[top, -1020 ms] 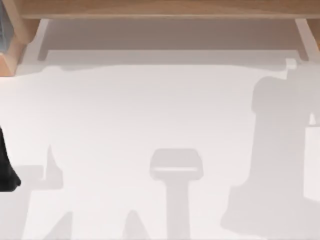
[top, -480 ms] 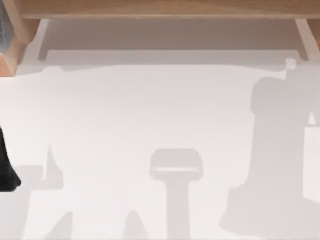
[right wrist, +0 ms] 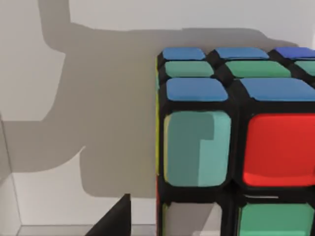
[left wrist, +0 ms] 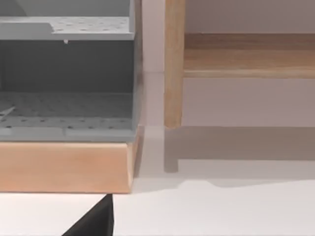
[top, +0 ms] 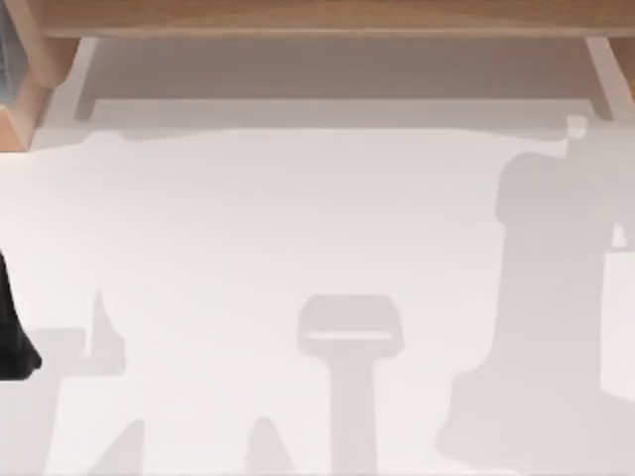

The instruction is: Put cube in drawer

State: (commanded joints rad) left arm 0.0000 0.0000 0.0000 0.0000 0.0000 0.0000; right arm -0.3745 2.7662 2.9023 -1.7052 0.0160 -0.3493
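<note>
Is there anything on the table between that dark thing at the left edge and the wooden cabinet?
Nothing but bare white table, crossed by shadows, top view.

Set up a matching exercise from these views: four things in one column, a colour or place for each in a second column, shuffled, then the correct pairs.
Things:
1. puzzle cube
2. drawer interior
3. wooden rail
4. table surface

Descriptions:
A. white, crossed by grey shadows
B. grey, perforated panels
C. blue, green and red tiles in a black frame
D. along the far edge in the top view

Pairs: 1-C, 2-B, 3-D, 4-A
</note>
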